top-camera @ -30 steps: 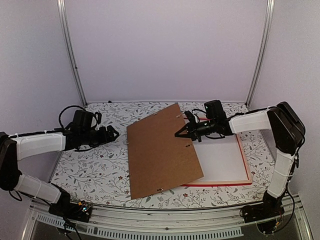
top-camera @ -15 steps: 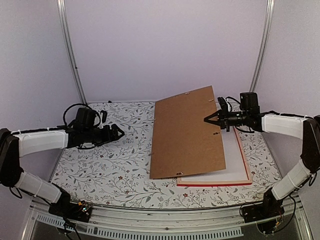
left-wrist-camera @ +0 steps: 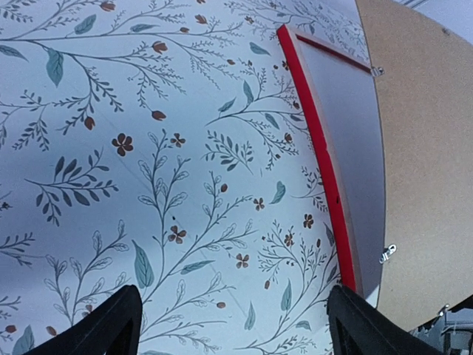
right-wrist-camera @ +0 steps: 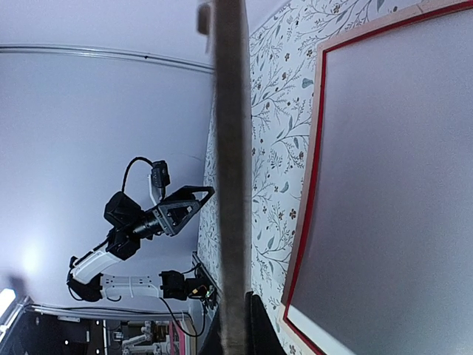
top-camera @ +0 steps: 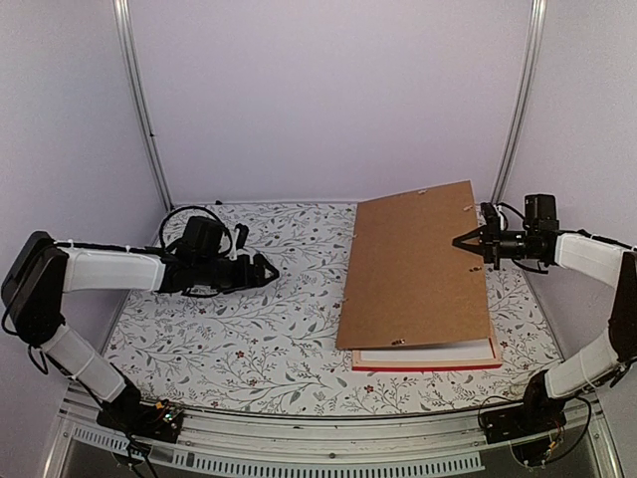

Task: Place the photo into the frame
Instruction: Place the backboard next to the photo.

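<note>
- Lying flat on the right side of the floral-patterned desk (top-camera: 249, 339) is the frame (top-camera: 428, 367), a thin rectangle with a red border and a pale wood rim.
- Its near edge runs roughly parallel to the desk's near edge. Most of the frame is covered, so its long axis cannot be judged.
- Inside the frame's red border (left-wrist-camera: 318, 151) the wrist views show only a plain pale grey-white panel (left-wrist-camera: 355, 126). No print can be made out on it.
- A plain brown backing board (top-camera: 418, 264) slants over the frame like a half-open lid. Its near edge sits low, just above the frame's near edge. Its far end is raised above the desk.
- The board's long axis runs from near to far, leaning slightly to the right in the top view.
- A small metal tab (left-wrist-camera: 386, 254) sticks out from the board's edge.
- The right fingers (top-camera: 468, 242) are pinched shut on the board's right-hand edge, partway along its length. In the right wrist view the board (right-wrist-camera: 229, 148) appears edge-on as a thin upright strip, with the frame (right-wrist-camera: 301, 185) lying beyond it.
- The left fingers (top-camera: 267, 269) are spread apart and hold nothing. They hover over bare desk to the left of the frame, apart from it and pointing toward it.
- In the left wrist view both left fingertips (left-wrist-camera: 111, 325) show at the bottom, with flower print between them.
</note>
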You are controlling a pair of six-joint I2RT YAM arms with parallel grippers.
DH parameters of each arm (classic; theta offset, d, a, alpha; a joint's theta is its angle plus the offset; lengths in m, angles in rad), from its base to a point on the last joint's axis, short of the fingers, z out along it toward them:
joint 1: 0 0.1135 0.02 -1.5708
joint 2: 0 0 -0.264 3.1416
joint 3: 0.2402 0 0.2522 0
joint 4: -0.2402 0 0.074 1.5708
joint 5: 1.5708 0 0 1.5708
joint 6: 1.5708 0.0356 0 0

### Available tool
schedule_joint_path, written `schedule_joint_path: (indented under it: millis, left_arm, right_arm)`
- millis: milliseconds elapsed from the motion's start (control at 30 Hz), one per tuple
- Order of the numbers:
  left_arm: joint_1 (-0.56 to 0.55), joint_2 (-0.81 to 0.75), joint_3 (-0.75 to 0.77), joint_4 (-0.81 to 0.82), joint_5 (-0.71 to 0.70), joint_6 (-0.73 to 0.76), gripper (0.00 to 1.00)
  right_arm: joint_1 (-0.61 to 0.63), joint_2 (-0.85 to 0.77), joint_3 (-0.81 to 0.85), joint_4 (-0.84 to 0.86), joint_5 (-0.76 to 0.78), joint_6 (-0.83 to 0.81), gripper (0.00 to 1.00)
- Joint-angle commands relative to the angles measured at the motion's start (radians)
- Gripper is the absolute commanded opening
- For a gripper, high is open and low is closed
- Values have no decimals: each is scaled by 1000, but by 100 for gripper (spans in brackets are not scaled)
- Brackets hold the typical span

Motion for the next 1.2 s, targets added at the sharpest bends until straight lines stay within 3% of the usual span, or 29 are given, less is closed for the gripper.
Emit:
schedule_joint_path:
  millis: [0,400,1167]
  left_arm:
    - [-41,44,38,60,16,-2,89]
    - [-88,118,95,70,34,20,89]
    - [-96,127,81,119,89,110,89]
  right_arm:
    - [-80,-24,3,-120,-168,-145,0]
    - [-113,76,14,-186,-204,-253,0]
    - [-125,407,251,-378,-255,-488,0]
